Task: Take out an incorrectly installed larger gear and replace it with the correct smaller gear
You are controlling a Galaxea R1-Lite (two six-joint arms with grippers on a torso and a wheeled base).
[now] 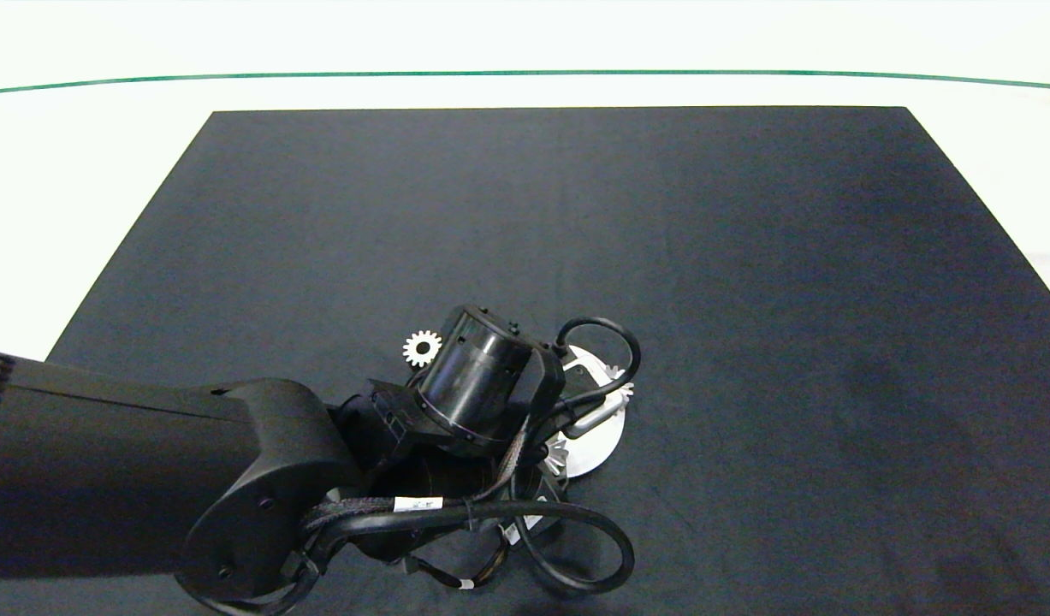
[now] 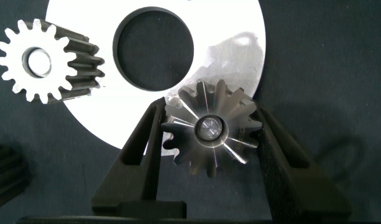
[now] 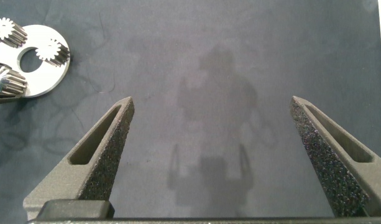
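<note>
A dark, felt-like mat covers most of a pale table, and a thin green line runs across the pale surface beyond the mat's far edge.

Nearest the robot, the left arm crosses the mat's near-left corner and hangs over a round silver plate close to the near edge, about at the centre. Its wrist view shows why it is there: the left gripper has its two fingers pressed against opposite sides of the larger gear, the star-toothed one seated on the plate beside the plate's big round hole. That squeeze across the teeth looks like the hold needed to lift the gear straight off its seat.

A smaller gear sits at the plate's edge, and another is partly visible beside it on the mat. That last gear lies loose on the mat just beyond the arm, probably the replacement.

The right gripper hovers spread wide over bare mat, holding nothing, well apart from the plate.
</note>
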